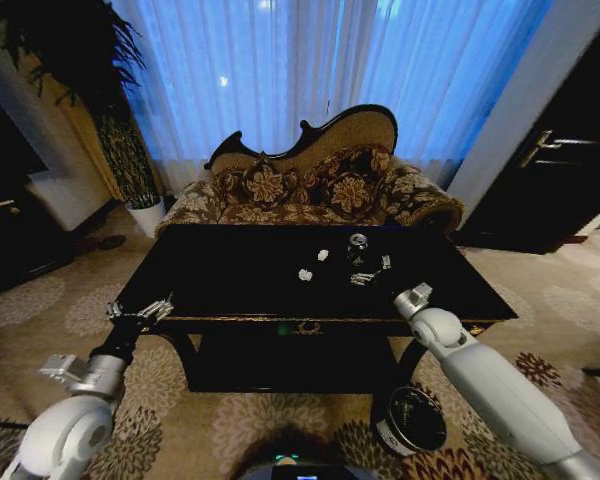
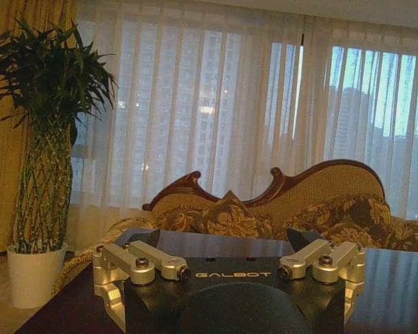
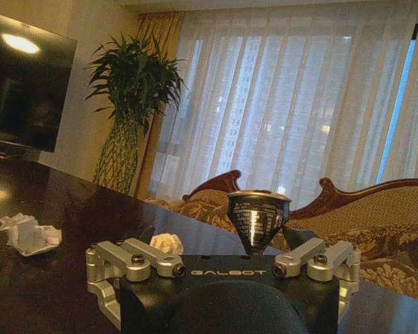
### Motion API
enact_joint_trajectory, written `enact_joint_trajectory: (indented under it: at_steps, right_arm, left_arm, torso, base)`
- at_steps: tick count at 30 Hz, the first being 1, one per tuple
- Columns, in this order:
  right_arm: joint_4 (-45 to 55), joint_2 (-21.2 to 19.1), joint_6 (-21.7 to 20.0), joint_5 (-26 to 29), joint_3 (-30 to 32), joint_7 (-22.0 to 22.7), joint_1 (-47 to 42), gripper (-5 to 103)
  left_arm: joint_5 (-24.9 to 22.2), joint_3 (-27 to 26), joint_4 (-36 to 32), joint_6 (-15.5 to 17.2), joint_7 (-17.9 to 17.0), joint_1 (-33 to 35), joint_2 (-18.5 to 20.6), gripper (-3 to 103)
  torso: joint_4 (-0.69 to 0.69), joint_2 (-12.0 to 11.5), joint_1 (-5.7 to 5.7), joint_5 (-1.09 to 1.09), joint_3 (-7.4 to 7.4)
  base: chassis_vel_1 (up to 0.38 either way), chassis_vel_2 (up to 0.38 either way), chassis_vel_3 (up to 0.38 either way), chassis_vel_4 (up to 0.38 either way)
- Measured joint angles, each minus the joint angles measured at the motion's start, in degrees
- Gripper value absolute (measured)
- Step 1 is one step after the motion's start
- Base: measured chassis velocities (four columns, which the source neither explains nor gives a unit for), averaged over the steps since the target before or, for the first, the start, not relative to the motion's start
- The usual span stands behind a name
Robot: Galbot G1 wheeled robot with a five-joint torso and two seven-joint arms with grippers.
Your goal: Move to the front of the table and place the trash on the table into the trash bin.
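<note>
The glossy black table [image 1: 240,280] stands right in front of me. The trash lies right of its middle: two white crumpled paper bits [image 1: 305,274] [image 1: 323,255] and a dark round can-like piece [image 1: 357,243]. My left gripper [image 1: 140,310] hovers open by the table's front left corner [image 2: 226,243]. Over the table top on the right my right gripper [image 1: 412,298] is open and faces the can-like piece [image 3: 258,217] and the paper bits [image 3: 29,234] [image 3: 167,243], close in front of the can-like piece. The black trash bin [image 1: 412,420] stands on the carpet under my right arm.
A patterned sofa [image 1: 310,185] runs along the table's far side in front of curtains. A tall potted plant [image 1: 130,150] stands at the back left, dark furniture [image 1: 10,240] at the left and a dark door [image 1: 560,180] at the right. Patterned carpet surrounds the table.
</note>
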Motion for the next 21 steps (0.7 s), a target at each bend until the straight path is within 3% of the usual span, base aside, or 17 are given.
enact_joint_trajectory:
  at_steps: [15, 20, 21]
  right_arm:
    - [-4.88, 1.92, -0.41, 0.23, -6.09, 0.99, 8.33, 101]
    - [-4.84, 1.48, -0.50, 0.18, -5.74, 1.26, 8.05, 82]
    - [-4.84, 1.48, -0.50, 0.18, -5.74, 1.26, 8.05, 82]
  left_arm:
    - [-0.58, -0.46, 0.04, -0.04, 0.12, 0.42, -0.12, 100]
    - [-0.58, -0.03, 0.48, -0.16, 0.29, 0.05, -0.35, 100]
    - [-0.58, -0.03, 0.48, -0.16, 0.29, 0.05, -0.35, 100]
  torso:
    - [0.02, 0.00, 0.00, 0.02, 0.00]
    - [0.02, 0.00, 0.01, 0.03, 0.01]
    - [0.02, 0.00, 0.01, 0.03, 0.01]
  base:
    - [0.000, 0.000, 0.000, 0.000]
    - [0.000, 0.000, 0.000, 0.000]
    - [0.000, 0.000, 0.000, 0.000]
